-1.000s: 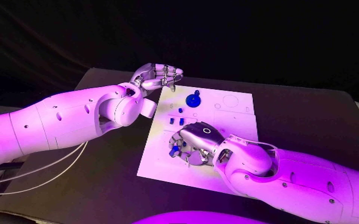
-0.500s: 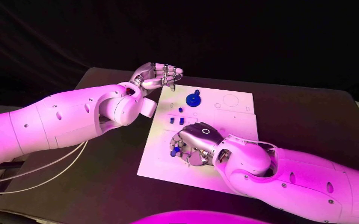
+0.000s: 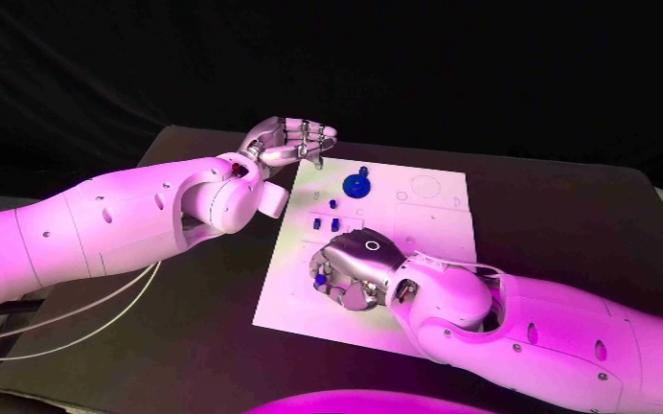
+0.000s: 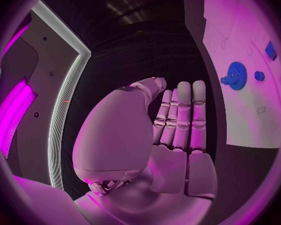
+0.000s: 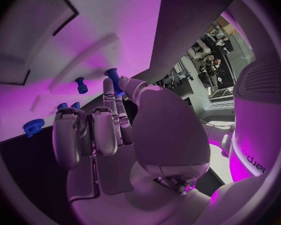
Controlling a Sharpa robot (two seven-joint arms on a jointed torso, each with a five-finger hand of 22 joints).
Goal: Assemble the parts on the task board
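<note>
**A:** Parts first: what do they look like?

**B:** Small blue pieces on the white task board (image 3: 428, 232), which lies flat in the middle of the black table (image 3: 553, 203). The biggest is a round blue gear (image 3: 356, 185) with a toothed rim and a knob at its far side, near the board's far edge. Just nearer the robot sit two little blue pegs (image 3: 325, 224) side by side, with a smaller blue bit (image 3: 333, 204) between them and the gear.

**A:** And the right hand?

**B:** The right hand (image 3: 354, 268) hangs palm-down over the board's near half. In the right wrist view its thumb and a fingertip meet on a short blue peg (image 5: 113, 79) with a flared end; the other fingers are curled. Another blue peg (image 5: 82, 85) stands on the board just beside it.

**A:** The left hand?

**B:** The left hand (image 3: 291, 142) is raised off the board's far left corner, holding nothing. In the left wrist view its fingers (image 4: 184, 115) stand straight and pressed together, thumb alongside. The gear (image 4: 234, 76) lies well apart from it.
</note>
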